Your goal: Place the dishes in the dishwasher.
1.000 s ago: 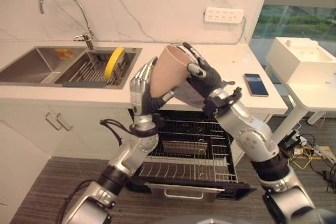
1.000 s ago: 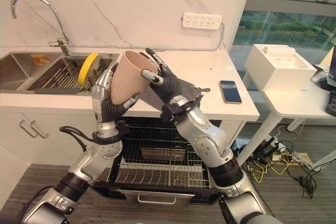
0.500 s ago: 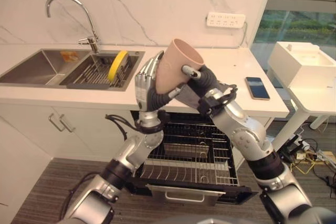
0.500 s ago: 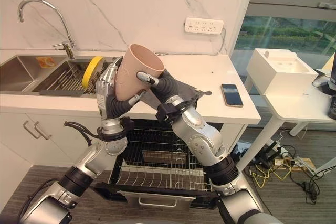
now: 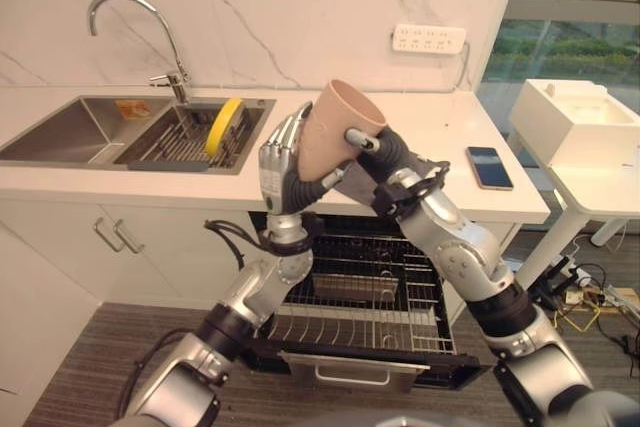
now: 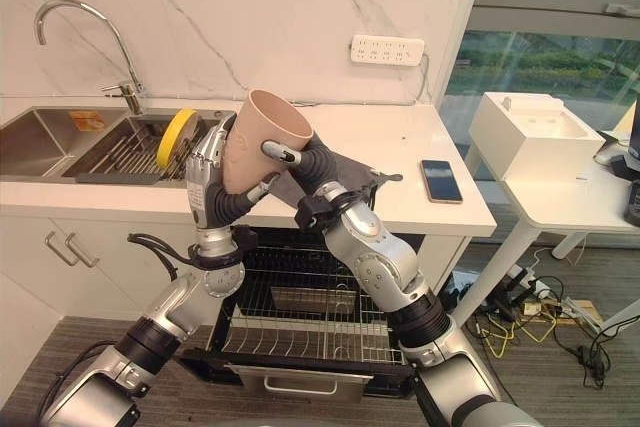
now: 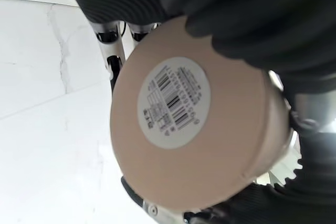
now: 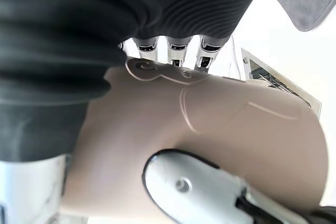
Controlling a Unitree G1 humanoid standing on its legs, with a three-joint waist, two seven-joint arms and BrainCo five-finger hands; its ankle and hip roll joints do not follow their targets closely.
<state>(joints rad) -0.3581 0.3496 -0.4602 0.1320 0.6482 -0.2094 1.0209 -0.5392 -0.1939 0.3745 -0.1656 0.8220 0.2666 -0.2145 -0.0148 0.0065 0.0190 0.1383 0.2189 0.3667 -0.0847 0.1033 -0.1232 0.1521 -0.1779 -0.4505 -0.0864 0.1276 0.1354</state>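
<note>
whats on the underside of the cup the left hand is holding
On the flat base of the beige cup, the left wrist view shows a round white barcode sticker. The left hand grips it and the right hand is closing around it, and their dark covers hide parts of the base's edge.

Two silver-grey jointed arms with black bands at the elbows. Left hand [image 5: 277, 162]: silver fingers [image 5: 285, 137], dark tips, dark ribbed wrist cover. Right hand [image 5: 385, 154]: same dark ribbed cover, silver thumb with a small round screw.
</note>
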